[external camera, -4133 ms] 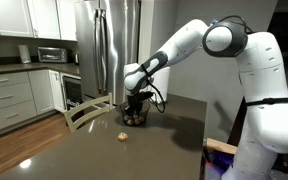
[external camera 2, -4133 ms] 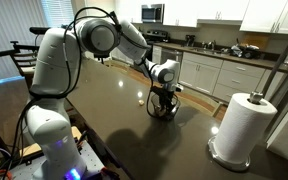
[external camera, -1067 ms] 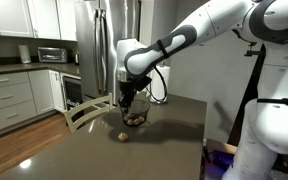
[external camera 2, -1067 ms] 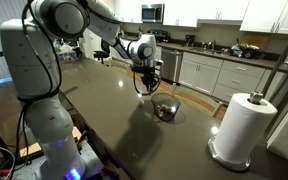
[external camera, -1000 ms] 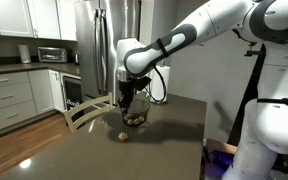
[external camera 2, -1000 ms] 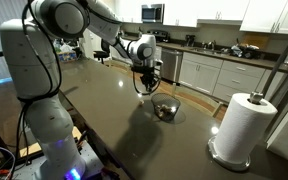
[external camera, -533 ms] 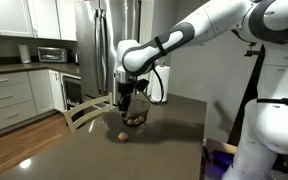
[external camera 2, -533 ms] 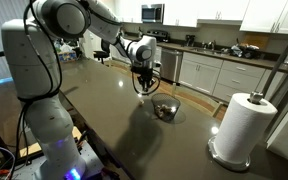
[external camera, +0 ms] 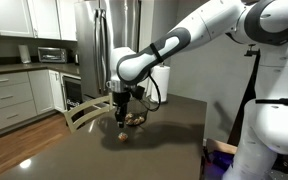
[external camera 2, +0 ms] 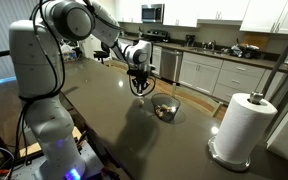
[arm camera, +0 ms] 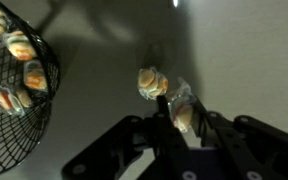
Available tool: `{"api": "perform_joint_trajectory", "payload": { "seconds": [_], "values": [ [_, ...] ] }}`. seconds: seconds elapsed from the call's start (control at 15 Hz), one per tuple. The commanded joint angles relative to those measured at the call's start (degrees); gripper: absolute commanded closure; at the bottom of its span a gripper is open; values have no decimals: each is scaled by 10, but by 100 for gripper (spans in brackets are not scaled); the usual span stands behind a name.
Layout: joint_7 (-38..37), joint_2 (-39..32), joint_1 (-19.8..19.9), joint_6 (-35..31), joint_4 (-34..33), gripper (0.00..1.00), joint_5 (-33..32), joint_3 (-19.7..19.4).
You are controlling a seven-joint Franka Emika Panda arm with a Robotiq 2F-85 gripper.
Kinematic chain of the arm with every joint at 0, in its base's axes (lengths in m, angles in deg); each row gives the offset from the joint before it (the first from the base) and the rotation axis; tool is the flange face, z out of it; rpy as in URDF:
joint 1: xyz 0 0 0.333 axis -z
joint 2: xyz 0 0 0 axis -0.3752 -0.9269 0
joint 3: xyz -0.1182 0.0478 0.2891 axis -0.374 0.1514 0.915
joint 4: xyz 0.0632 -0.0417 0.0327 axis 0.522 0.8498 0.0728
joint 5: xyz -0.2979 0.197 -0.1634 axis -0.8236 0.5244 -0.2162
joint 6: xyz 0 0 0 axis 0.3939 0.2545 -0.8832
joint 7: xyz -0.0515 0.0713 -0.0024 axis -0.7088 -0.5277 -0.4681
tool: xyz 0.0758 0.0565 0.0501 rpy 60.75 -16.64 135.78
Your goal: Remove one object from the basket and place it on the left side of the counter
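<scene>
My gripper is shut on a tan-yellow lump and holds it above the dark counter. A second lump lies on the counter just beyond the fingertips; it also shows in an exterior view. The wire basket sits at the left of the wrist view with several more lumps inside. In both exterior views the gripper hangs beside the basket, no longer over it.
A white paper towel roll stands on the counter past the basket. A chair back rises at the counter's far edge. A steel fridge and white cabinets stand behind.
The gripper has moved sideways away from above the basket, with the lump in it, and a little higher, to over the lump lying on the counter.
</scene>
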Motion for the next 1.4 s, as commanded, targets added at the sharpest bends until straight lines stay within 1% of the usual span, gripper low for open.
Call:
{"api": "perform_joint_trajectory", "payload": {
  "seconds": [0.0,0.53,0.6,0.67,0.73,0.8,1.13,1.27,1.33],
  "values": [
    [28,-5,-1,12,-7,90,13,4],
    [33,-15,-3,18,-13,90,10,11],
    [32,-16,-3,20,-15,76,8,11],
    [32,-17,-2,21,-15,49,8,11],
    [32,-17,-2,22,-15,50,8,11],
    [32,-17,-2,22,-15,48,9,11],
    [35,-17,-1,23,-15,18,12,10],
    [34,-17,0,23,-16,3,12,10],
    [34,-17,0,23,-16,1,12,10]
  ]
}}
